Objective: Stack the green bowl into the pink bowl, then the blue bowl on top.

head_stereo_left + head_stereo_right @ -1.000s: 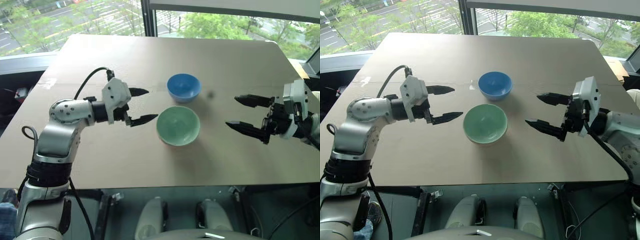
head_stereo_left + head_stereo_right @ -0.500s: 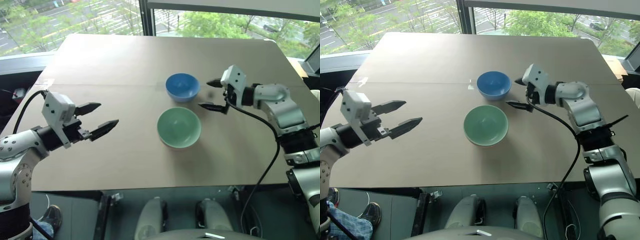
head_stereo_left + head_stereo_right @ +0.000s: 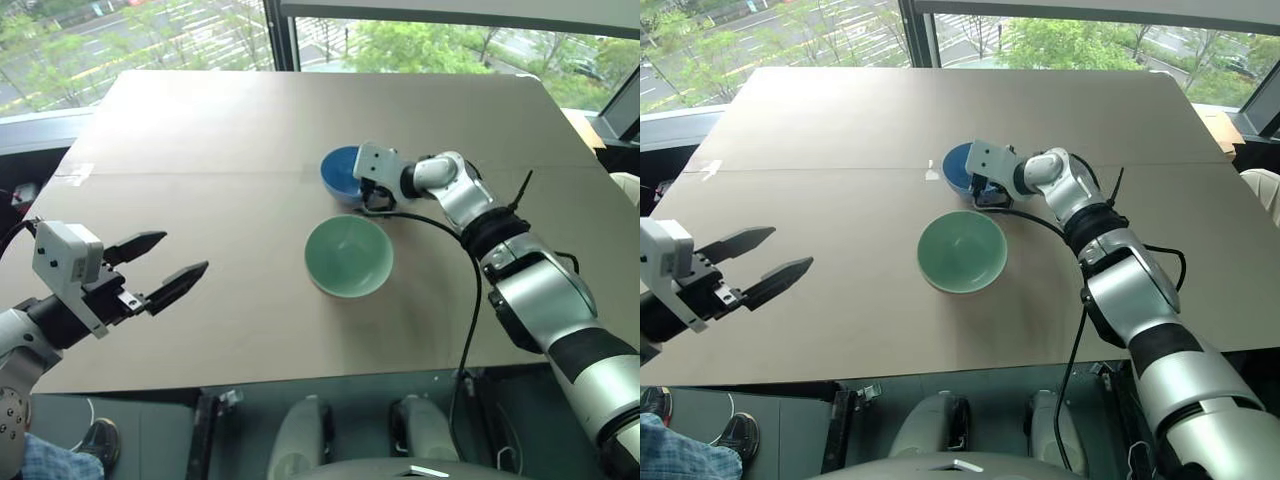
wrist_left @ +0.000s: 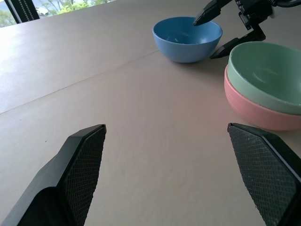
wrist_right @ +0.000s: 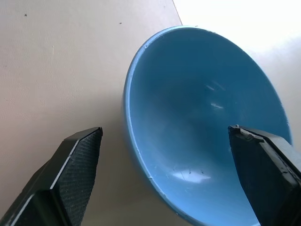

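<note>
The green bowl (image 3: 348, 255) sits nested inside the pink bowl (image 4: 254, 110) at the middle of the brown table (image 3: 200, 130). Just behind them stands the blue bowl (image 3: 338, 170), upright and on its own. My right gripper (image 4: 203, 38) is open and straddles the blue bowl's rim on its right side. One finger hangs over the inside (image 5: 202, 127), the other is outside, over the table. My left gripper (image 3: 186, 251) is open and holds nothing. It hovers at the table's front left, well apart from the bowls.
A black cable (image 3: 440, 225) from my right arm loops over the table just right of the stacked bowls. The table's front edge (image 3: 300, 372) runs close below them. Windows stand behind the far edge.
My right arm has swung in from the right and reached the blue bowl. My left arm has drawn back from beside the green bowl toward the front left. Both grippers stayed open.
</note>
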Action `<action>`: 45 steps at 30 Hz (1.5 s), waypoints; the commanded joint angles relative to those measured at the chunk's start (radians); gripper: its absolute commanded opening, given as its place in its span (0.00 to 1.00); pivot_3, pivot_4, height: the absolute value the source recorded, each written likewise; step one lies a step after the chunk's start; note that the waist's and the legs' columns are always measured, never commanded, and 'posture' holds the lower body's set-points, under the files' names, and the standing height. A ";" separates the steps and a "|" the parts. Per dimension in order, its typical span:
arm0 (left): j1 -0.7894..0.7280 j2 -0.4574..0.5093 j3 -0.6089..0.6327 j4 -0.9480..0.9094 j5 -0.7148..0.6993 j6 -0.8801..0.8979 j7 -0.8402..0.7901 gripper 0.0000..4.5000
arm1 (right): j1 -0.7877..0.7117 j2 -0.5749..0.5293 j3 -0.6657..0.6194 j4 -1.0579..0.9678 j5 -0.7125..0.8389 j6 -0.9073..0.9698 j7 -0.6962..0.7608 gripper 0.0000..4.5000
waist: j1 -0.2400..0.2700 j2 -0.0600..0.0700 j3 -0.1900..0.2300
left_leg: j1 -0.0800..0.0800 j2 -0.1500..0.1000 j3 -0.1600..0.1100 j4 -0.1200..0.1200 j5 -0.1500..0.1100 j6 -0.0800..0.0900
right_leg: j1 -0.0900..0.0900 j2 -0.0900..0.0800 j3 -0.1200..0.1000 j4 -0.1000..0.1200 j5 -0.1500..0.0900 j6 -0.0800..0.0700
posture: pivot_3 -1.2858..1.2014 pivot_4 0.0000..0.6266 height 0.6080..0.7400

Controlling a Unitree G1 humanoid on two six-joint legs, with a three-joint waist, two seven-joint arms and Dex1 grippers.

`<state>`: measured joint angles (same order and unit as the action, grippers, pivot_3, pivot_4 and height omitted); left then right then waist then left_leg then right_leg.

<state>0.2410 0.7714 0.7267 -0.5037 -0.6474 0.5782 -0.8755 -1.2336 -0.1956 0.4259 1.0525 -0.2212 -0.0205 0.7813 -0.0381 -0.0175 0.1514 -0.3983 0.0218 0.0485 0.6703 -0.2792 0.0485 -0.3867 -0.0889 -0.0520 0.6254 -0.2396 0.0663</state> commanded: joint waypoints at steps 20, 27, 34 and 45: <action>-0.042 0.031 -0.067 0.021 0.008 -0.072 -0.007 1.00 | -0.064 0.037 -0.010 0.111 -0.119 -0.108 -0.041 0.02 | -0.005 0.002 0.002 | 0.000 0.000 0.000 -0.002 0.001 -0.002 | -0.003 0.001 0.001 0.000 0.000 0.000 | 0.52 0.24 1.00; -0.093 0.044 -0.134 0.066 0.025 -0.096 -0.026 1.00 | -0.043 -0.056 -0.130 -0.193 0.025 -0.054 0.145 0.02 | -0.005 0.002 0.001 | -0.001 0.001 0.001 -0.002 0.001 -0.002 | -0.003 0.001 0.001 0.000 0.000 0.000 | 0.52 0.24 1.00; -0.193 0.077 -0.250 0.164 0.068 -0.135 -0.080 1.00 | 0.219 -0.273 -0.109 -1.042 0.233 0.426 0.497 0.02 | 0.013 0.000 0.000 | -0.003 0.000 -0.001 -0.003 0.001 -0.001 | -0.003 0.000 -0.002 0.000 0.000 0.000 | 0.52 0.24 1.00; -0.474 0.096 -0.460 0.410 0.157 -0.245 -0.206 1.00 | 0.388 -0.404 -0.051 -1.581 0.361 0.830 0.463 0.02 | 0.025 -0.002 -0.002 | -0.001 0.000 0.002 0.001 0.001 -0.001 | -0.003 0.000 0.001 0.001 0.000 -0.001 | 0.52 0.24 1.00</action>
<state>-0.2035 0.8518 0.2752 -0.1117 -0.5029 0.3650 -1.0581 -0.8423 -0.5931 0.3834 -0.4662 0.1168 0.7647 1.2717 -0.0135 -0.0199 0.1499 -0.3992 0.0222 0.0502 0.6709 -0.2781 0.0476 -0.3902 -0.0884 -0.0513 0.6261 -0.2392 0.0654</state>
